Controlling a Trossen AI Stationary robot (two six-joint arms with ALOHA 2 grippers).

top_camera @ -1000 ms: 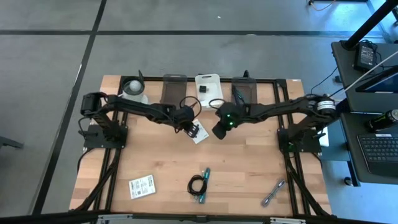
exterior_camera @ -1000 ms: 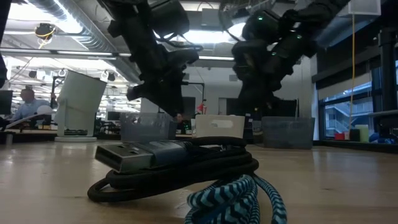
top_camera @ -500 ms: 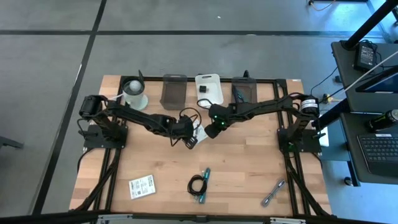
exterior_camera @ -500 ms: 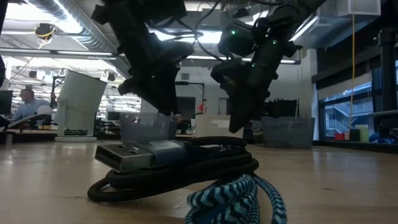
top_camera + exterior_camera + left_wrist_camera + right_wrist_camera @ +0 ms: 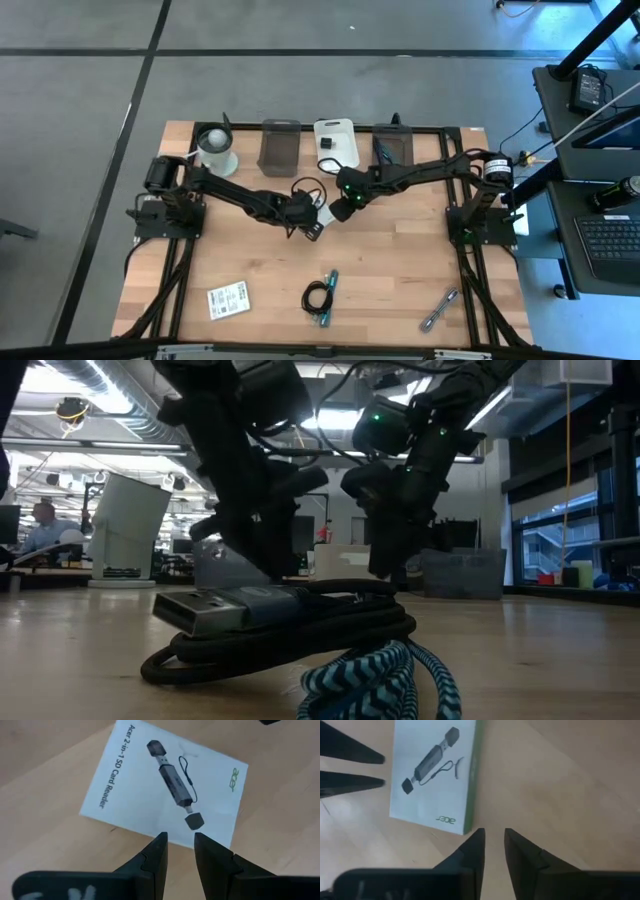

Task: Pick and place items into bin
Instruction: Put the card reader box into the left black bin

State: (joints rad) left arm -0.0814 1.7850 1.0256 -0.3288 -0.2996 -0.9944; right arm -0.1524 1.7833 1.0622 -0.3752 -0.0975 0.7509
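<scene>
A: Since a second ago your right arm has come down at the centre beside the left arm, and the white card box [image 5: 162, 790] is out of the left gripper [image 5: 179, 846], flat on the table [image 5: 400, 270].

B: And the fingers?

A: Both pairs stand slightly apart, holding nothing. Your right gripper [image 5: 493, 841] hovers just beside the box's corner; the black cable [image 5: 317, 297] lies near the front edge.

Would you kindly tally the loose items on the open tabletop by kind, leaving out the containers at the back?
White printed packets: 2 (SD card reader box, labelled packet)
Cables: 2 (black USB cable, teal braided cable)
Slim silver tool: 1
Total: 5
</scene>
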